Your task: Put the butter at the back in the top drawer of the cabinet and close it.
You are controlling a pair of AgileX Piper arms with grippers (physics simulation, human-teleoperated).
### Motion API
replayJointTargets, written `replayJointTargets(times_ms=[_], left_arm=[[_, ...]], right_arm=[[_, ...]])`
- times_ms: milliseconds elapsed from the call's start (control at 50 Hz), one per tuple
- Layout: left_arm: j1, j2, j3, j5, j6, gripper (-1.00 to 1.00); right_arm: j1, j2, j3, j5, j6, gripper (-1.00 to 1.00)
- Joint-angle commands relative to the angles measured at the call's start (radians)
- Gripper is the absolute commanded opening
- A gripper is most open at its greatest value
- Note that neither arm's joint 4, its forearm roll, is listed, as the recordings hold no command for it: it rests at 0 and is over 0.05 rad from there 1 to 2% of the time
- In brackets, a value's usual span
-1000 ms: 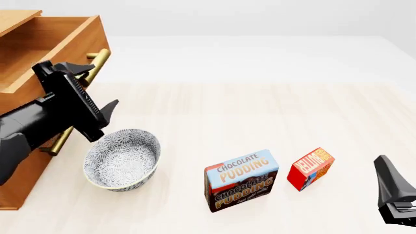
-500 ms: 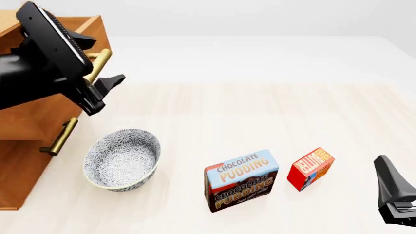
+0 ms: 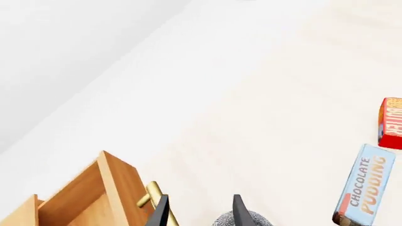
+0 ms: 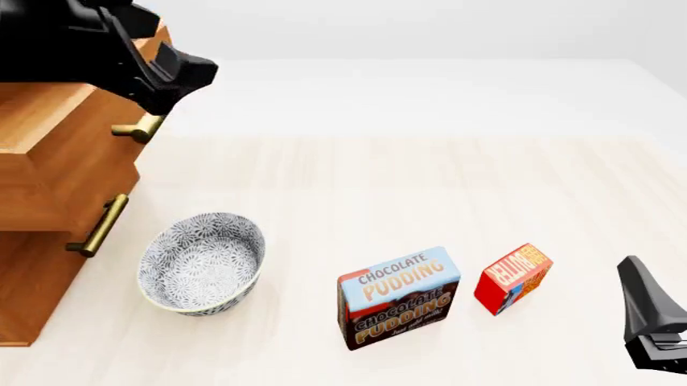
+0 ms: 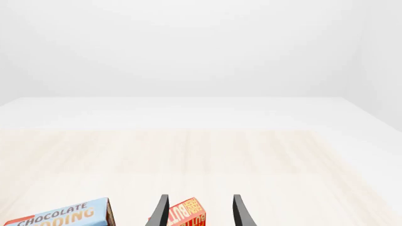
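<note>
The butter, a small red and orange box, stands on the table at the right, beside the chocolate pudding box. The cabinet is at the left with its top drawer pulled out and the brass handle showing. My left gripper hovers open above the drawer's front, holding nothing. In the left wrist view, the left gripper has the drawer below it and the butter far off. My right gripper is open, with the butter a short way ahead of it.
A patterned bowl sits in front of the cabinet, below the second drawer's handle. The pudding box stands just left of the butter. Pale wooden table stretches behind the boxes to a white far edge.
My left arm has risen from beside the drawer handles up and back to above the top drawer's front. The right gripper and both boxes have not moved.
</note>
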Motion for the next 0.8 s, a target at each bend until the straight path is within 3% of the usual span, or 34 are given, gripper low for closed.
replayJointTargets(times_ms=[20, 300, 380, 800], left_arm=[[0.007, 0.012, -0.116, 0.122, -0.119, 1.0], [0.015, 0.022, -0.277, 0.285, -0.224, 1.0], [0.049, -0.008, -0.279, 0.296, -0.196, 1.0], [0.083, -0.005, -0.372, 0.425, -0.279, 1.0]], right_arm=[[0.0, 0.0, 0.0, 0.0, 0.0, 1.0], [0.0, 0.0, 0.0, 0.0, 0.0, 1.0], [0.0, 0.0, 0.0, 0.0, 0.0, 1.0], [0.0, 0.0, 0.0, 0.0, 0.0, 1.0]])
